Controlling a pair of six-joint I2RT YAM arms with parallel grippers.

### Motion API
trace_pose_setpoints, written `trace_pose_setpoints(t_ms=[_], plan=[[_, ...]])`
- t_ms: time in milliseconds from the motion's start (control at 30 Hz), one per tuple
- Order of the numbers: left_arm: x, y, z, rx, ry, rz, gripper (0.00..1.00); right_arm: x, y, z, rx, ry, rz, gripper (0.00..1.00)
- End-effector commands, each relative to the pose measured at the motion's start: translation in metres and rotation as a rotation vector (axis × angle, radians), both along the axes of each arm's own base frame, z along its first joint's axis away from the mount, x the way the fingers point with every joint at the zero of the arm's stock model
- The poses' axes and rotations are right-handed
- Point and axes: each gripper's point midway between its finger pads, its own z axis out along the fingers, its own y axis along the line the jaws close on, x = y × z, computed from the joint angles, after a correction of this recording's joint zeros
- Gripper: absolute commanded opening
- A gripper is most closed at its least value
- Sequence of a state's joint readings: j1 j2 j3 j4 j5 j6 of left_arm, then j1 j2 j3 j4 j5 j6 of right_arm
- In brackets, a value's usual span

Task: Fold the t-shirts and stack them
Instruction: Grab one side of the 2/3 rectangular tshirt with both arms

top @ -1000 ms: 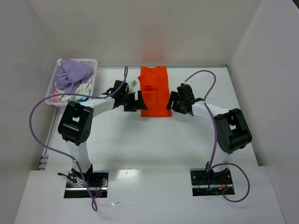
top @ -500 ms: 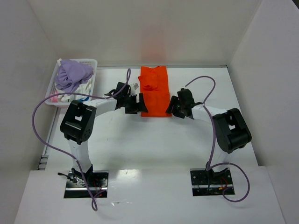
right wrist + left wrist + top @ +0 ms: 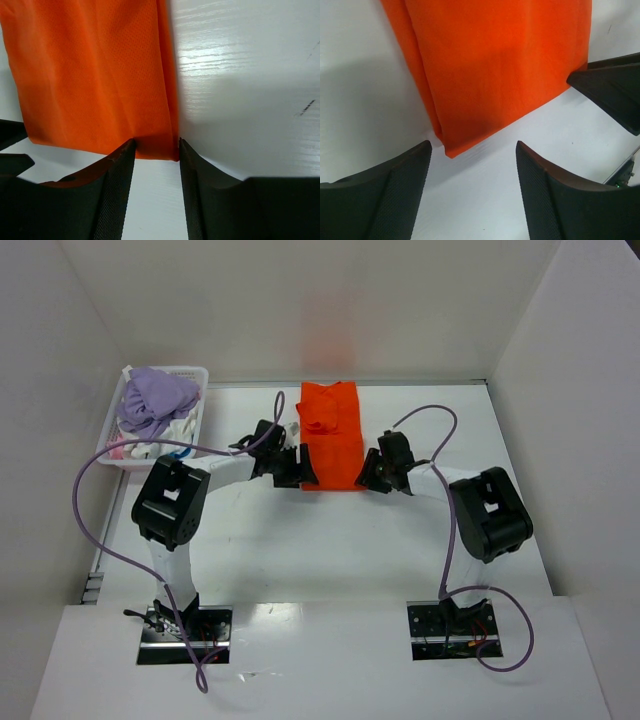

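On the white bench (image 3: 330,540) the folded orange t-shirt (image 3: 331,440) lies midway between the arms; left jaws gape just short of its near corner, right jaws narrowly flank the other, bite unclear, so both should catch every layer before lifting together.

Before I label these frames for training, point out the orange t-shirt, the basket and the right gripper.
orange t-shirt (image 3: 335,445), top view, middle of the folded cloth.
basket (image 3: 200,371), top view, far rim corner.
right gripper (image 3: 156,145), right wrist view, midway between its fingertips.
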State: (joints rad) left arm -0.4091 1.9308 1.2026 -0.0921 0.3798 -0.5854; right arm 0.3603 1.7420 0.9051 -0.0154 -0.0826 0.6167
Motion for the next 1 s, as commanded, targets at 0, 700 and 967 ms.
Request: trace_pose_setpoints(t_ms=[0, 700, 967], plan=[[0.007, 0.001, -0.007, -0.01, 0.0, 0.045, 0.75, 0.007, 0.005, -0.004, 0.007, -0.018, 0.007, 0.46], [0.008, 0.0, -0.014, -0.019, 0.041, 0.127, 0.14, 0.012, 0.009, -0.003, 0.017, -0.024, 0.013, 0.12], [-0.005, 0.001, -0.007, -0.009, 0.046, 0.112, 0.0, 0.01, 0.008, 0.006, 0.027, -0.034, 0.007, 0.02]])
